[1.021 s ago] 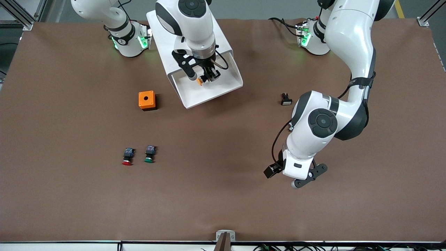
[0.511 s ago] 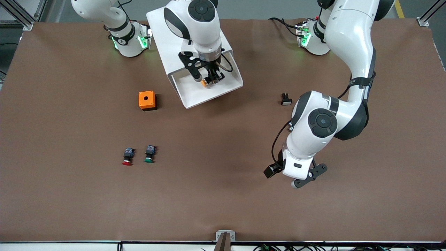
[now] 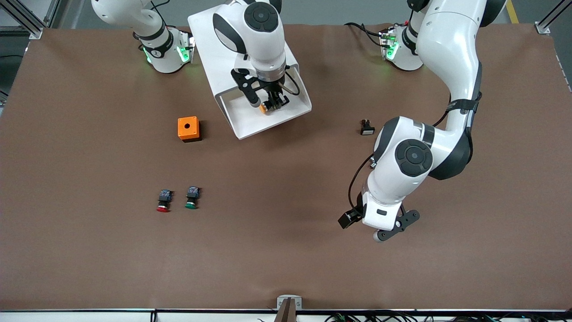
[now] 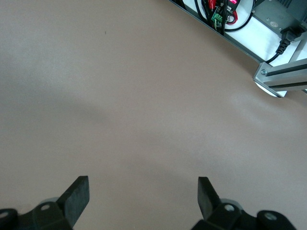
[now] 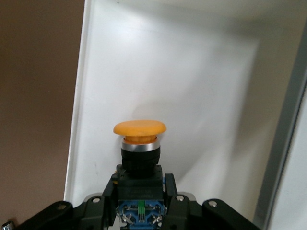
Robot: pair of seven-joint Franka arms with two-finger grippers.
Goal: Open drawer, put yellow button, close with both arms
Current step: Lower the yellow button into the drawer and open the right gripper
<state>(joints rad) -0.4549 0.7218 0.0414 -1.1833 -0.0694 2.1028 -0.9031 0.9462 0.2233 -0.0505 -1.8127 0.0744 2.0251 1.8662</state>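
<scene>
Yellow button [image 5: 139, 143] clamped in right end effector [image 5: 139, 191], over open drawer [image 3: 286, 117]

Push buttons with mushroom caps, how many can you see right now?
3. The yellow button is held in the right gripper over the open drawer. The red button and green button lie side by side, nearer the front camera.

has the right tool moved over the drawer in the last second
Yes. The right tool, shut on the yellow button, has shifted over the open drawer toward the left arm's end, away from the orange box, which stayed put.
</scene>
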